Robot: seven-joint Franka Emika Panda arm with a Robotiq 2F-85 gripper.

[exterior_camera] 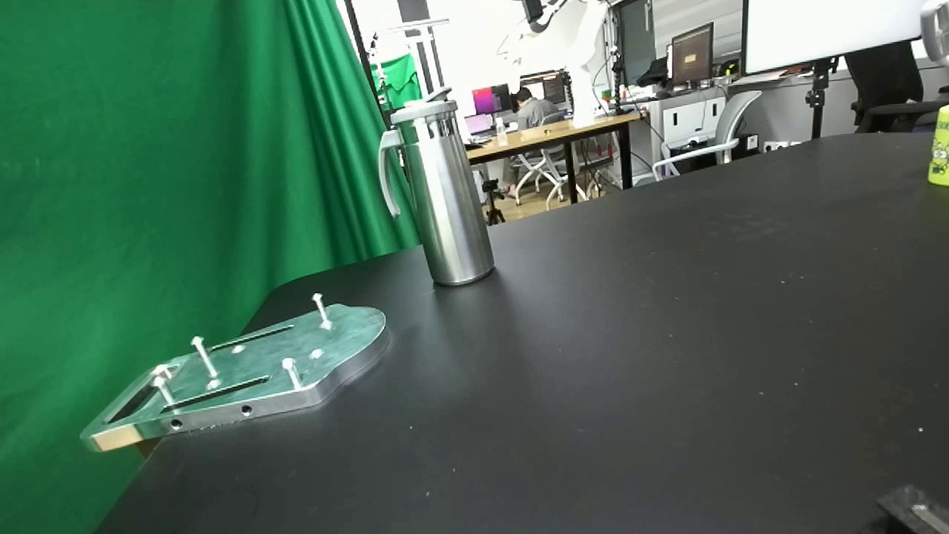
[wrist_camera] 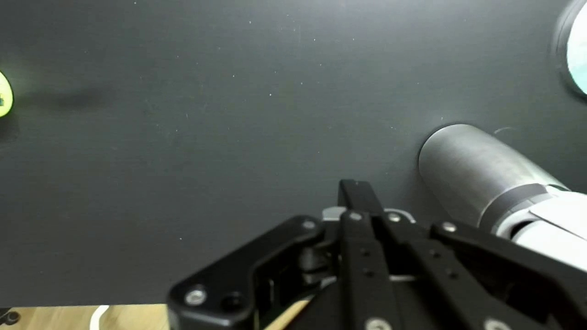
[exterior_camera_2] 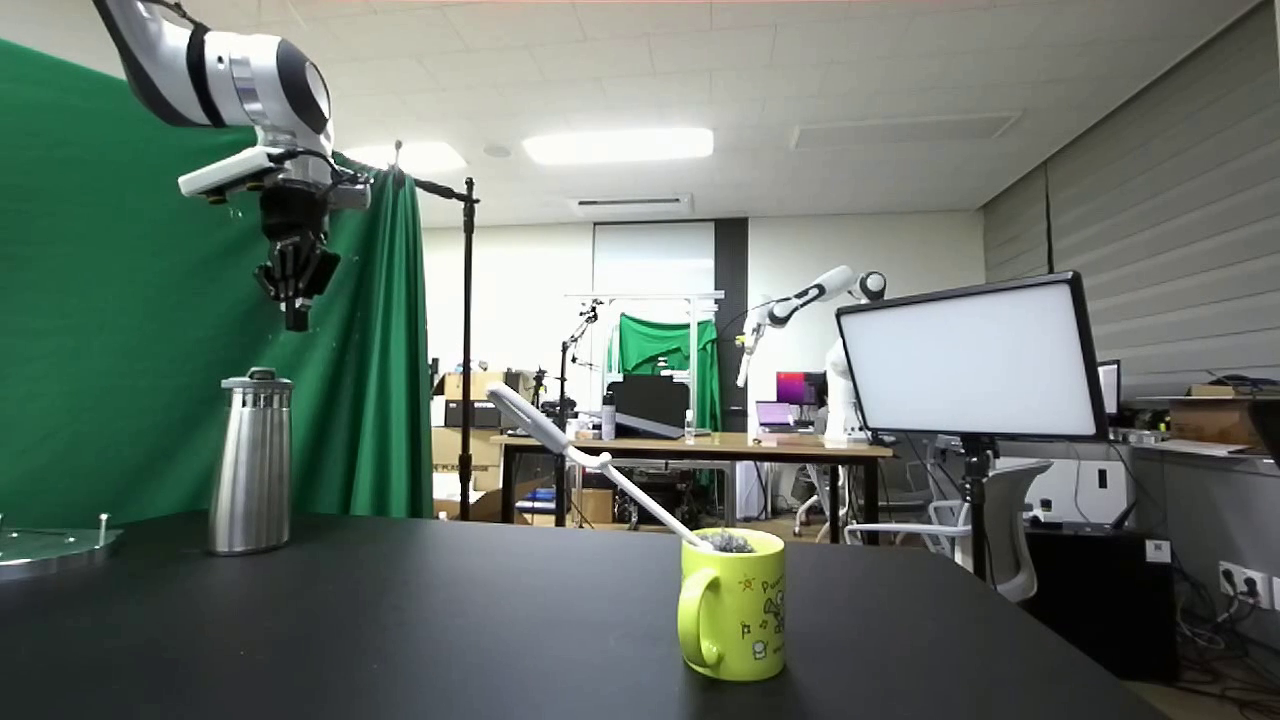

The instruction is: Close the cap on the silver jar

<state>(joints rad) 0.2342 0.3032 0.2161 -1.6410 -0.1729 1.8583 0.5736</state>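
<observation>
Cap point(exterior_camera: 438, 95) on silver jar point(exterior_camera: 455, 200) looks tipped up, so closing's likely all still to do; hand point(exterior_camera_2: 297, 320) hangs higher, clear of it, pressed together, gripping nothing.

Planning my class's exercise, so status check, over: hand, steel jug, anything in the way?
Hand shut, higher than the steel jug. Jug standing, flip cap apparently raised. Slotted plate beside jug, not touching, probably no obstacle.

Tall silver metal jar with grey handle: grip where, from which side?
Likely the slim, curved grey handle of the tall silver metal jar, from the handle's outer side, opening the shut black tool first. The jar stands upright, and an exterior view shows a gap between handle and jar.
</observation>
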